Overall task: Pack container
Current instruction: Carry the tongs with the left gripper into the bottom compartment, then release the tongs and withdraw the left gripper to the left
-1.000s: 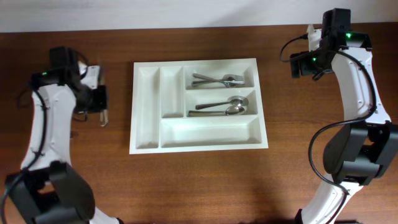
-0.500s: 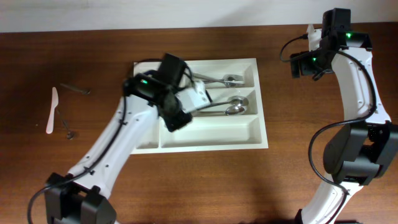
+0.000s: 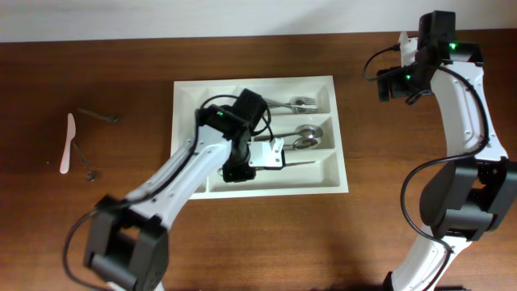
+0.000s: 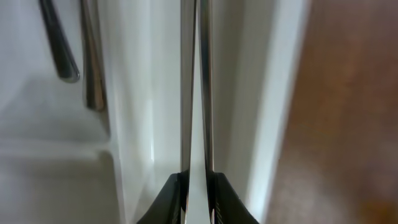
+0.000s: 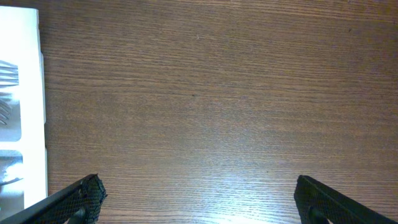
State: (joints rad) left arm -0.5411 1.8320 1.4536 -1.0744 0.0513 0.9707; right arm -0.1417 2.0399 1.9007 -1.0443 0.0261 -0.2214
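Left gripper (image 3: pixel 284 158) grips two knives (image 3: pixel 304 162); perhaps two spoons (image 3: pixel 305 137) beside.

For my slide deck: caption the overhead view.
Left gripper holds two slim metal utensils over the cutlery tray's long bottom compartment; forks and spoons already sorted.

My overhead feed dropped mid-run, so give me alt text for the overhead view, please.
The left claw, reaching across the white cutlery tray, is shut on two slim metal utensils over the bottom long compartment. Forks and spoons lie in the two compartments above it. The right arm stands apart from the tray.
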